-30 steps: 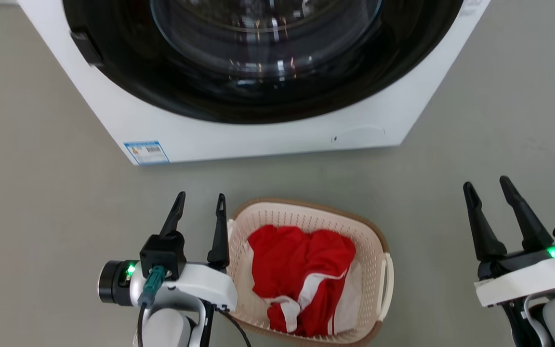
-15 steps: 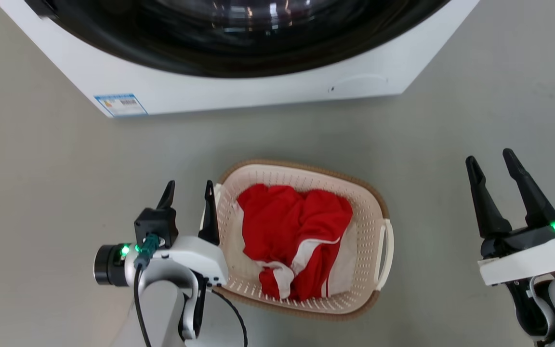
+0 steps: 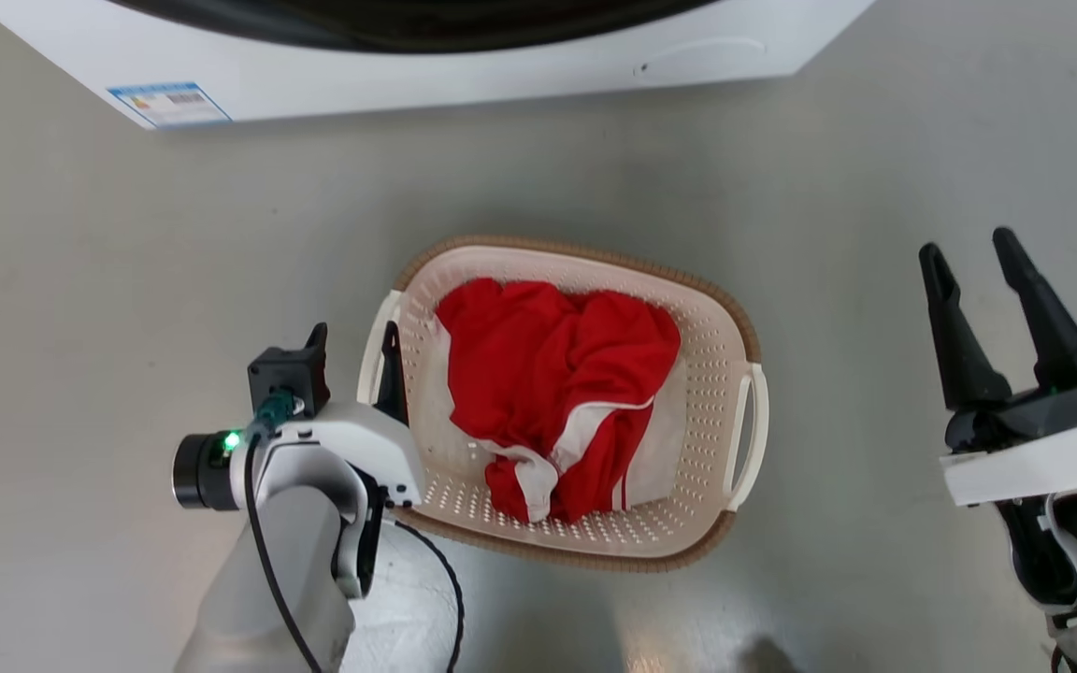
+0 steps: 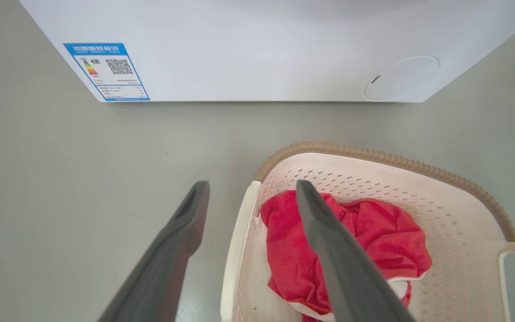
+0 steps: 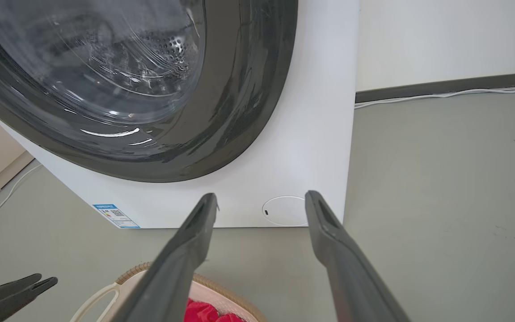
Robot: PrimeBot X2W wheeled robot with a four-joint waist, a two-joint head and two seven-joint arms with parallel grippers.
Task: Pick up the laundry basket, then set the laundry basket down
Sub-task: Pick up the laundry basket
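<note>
The laundry basket point(image 3: 711, 346) stands on the grey floor in front of the washing machine, with a red and white garment point(image 3: 557, 374) inside. My left gripper point(image 3: 355, 341) is open and straddles the basket's left loop handle point(image 3: 372, 346). In the left wrist view one finger point(image 4: 181, 232) is outside the handle point(image 4: 235, 250) and the other finger point(image 4: 329, 237) is over the basket's inside point(image 4: 418, 192). My right gripper point(image 3: 969, 257) is open, empty and well to the right of the basket. The right wrist view shows the right gripper point(image 5: 261, 196) to the right of the basket.
The white washing machine point(image 3: 408, 65) with its dark round door point(image 5: 150, 112) stands just beyond the basket, a blue label point(image 3: 169, 101) at its lower left corner. A wall with a dark skirting and a white cable point(image 5: 441, 91) runs behind. Open floor point(image 3: 875, 140) lies to the right.
The head camera has tilted down, so the whole picture slid up. My left gripper has dropped beside the basket, and its fingers now straddle the left handle. The right gripper has moved a little down and sideways.
</note>
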